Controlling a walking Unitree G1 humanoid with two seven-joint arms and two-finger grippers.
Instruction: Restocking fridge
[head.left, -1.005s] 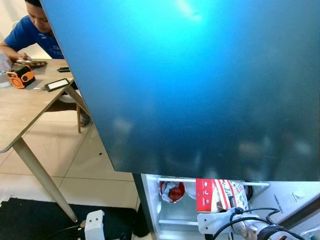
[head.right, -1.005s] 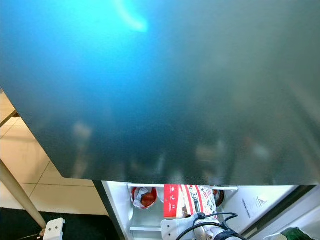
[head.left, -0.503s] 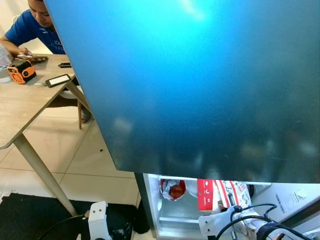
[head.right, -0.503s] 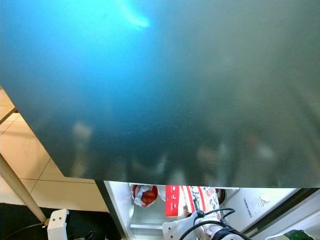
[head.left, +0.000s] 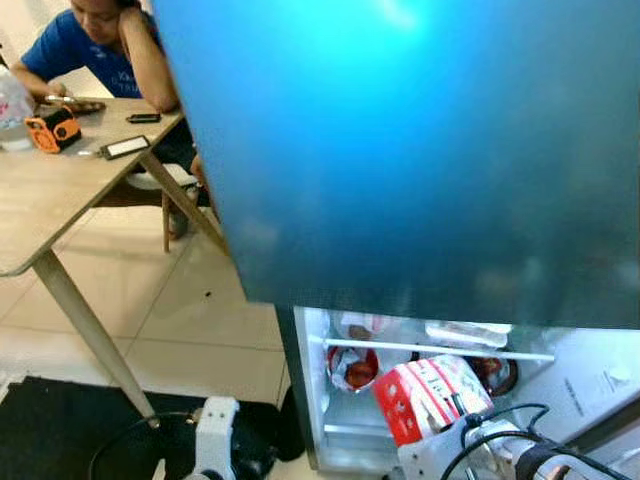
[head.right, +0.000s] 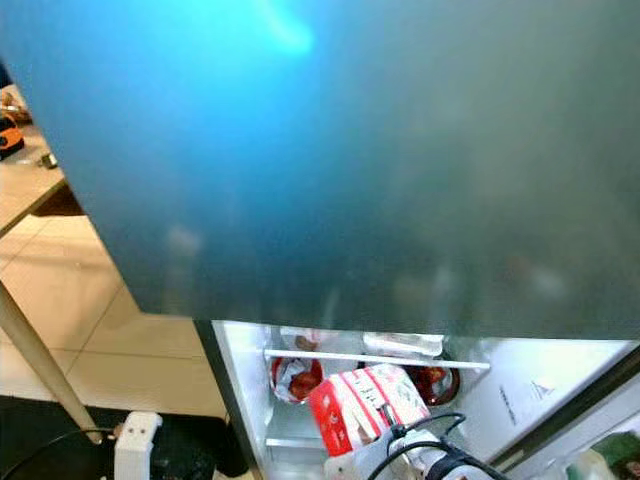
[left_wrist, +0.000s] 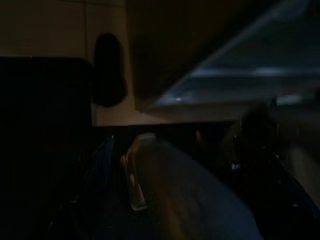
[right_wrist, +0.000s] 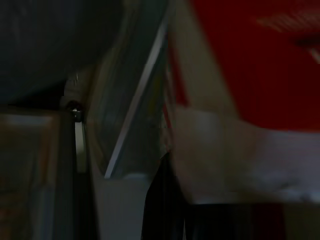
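Note:
A red and white carton (head.left: 425, 395) hangs tilted in front of the white rail (head.left: 430, 350) of the low fridge shelf. My right gripper (head.left: 452, 430) is shut on the carton's lower end; the right wrist view shows the carton (right_wrist: 250, 75) close up beside one black finger (right_wrist: 160, 200). Behind the rail sit a red bag (head.left: 355, 368) and a dark bowl (head.left: 495, 372). The big blue fridge door (head.left: 420, 150) fills the upper view. My left arm's white wrist (head.left: 215, 440) hangs low at the left, and its wrist view is dark.
A wooden table (head.left: 50, 200) with slanted legs stands at the left, with phones and an orange device on it. A person (head.left: 100, 50) in blue sits behind it. A black mat (head.left: 70, 430) lies on the tiled floor below.
The camera has shifted. The carton, upright at the rail before, is now tilted and lower, in front of the rail. My left wrist has come further into view.

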